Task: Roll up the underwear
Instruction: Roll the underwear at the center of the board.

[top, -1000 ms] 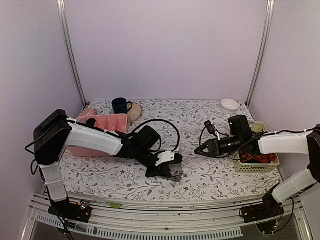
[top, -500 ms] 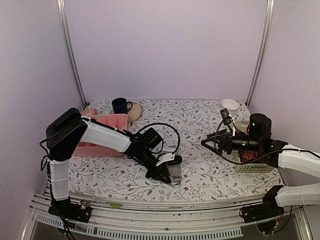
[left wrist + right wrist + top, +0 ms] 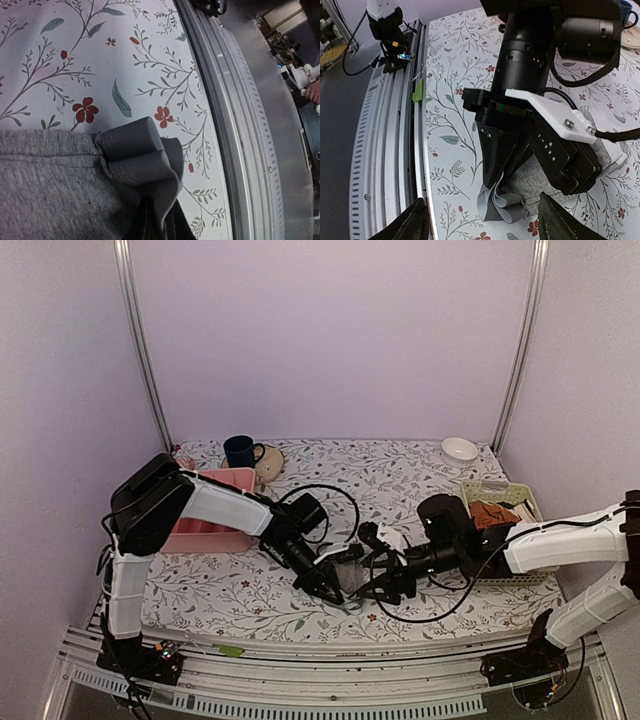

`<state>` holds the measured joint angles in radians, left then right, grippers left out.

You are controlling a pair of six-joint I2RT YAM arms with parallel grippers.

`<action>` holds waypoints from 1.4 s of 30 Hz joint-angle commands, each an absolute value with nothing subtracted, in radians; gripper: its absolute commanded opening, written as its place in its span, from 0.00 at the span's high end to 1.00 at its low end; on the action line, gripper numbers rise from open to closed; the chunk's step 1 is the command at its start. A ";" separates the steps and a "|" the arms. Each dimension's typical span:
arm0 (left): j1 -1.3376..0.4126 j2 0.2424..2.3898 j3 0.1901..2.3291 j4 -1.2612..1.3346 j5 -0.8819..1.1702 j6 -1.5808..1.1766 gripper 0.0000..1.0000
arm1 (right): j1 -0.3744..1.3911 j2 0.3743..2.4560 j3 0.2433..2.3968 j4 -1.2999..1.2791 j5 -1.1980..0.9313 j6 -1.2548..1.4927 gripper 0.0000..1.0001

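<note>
The grey underwear (image 3: 349, 594) lies bunched on the flowered table near the front edge. My left gripper (image 3: 333, 588) is shut on its folded hem. In the left wrist view the grey cloth (image 3: 60, 180) fills the lower left, and the darker hem folds (image 3: 145, 155) run down into the closed gripper (image 3: 154, 229). In the right wrist view the left gripper (image 3: 507, 170) pinches the hem (image 3: 500, 207) from above. My right gripper (image 3: 366, 590) is open and empty, just right of the left one, its fingertips (image 3: 415, 220) on either side of the cloth without touching it.
A pink rack (image 3: 205, 510), a blue mug (image 3: 240, 450) and a beige board (image 3: 268, 462) stand at the back left. A white bowl (image 3: 459, 451) and a green basket (image 3: 512, 575) with orange-red garments are at the right. The metal front rail (image 3: 240, 125) is close by.
My right arm has swung from beside the basket to the table's middle and come in next to the left gripper. The left gripper stays shut on the underwear, shifted slightly.
</note>
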<state>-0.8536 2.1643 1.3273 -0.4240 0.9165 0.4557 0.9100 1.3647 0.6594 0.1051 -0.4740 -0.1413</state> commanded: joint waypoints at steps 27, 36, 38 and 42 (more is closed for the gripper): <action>-0.821 2.201 1.287 -0.483 0.889 0.479 1.00 | 1.068 1.773 0.725 0.255 -0.188 -0.600 0.61; -0.810 2.085 1.230 -0.439 0.792 0.459 0.77 | 1.067 1.760 0.755 0.213 -0.269 -0.545 1.00; -0.802 2.017 1.197 -0.423 0.746 0.453 0.70 | 1.065 1.761 0.775 0.187 -0.326 -0.502 1.00; -0.782 1.843 1.123 -0.385 0.645 0.435 0.59 | 1.055 1.778 0.833 0.114 -0.423 -0.400 1.00</action>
<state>-0.8227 1.9984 1.1793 -0.4103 0.7986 0.4541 1.0592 1.7542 0.7742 0.1978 -0.2832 -0.5121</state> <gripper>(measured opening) 0.370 0.053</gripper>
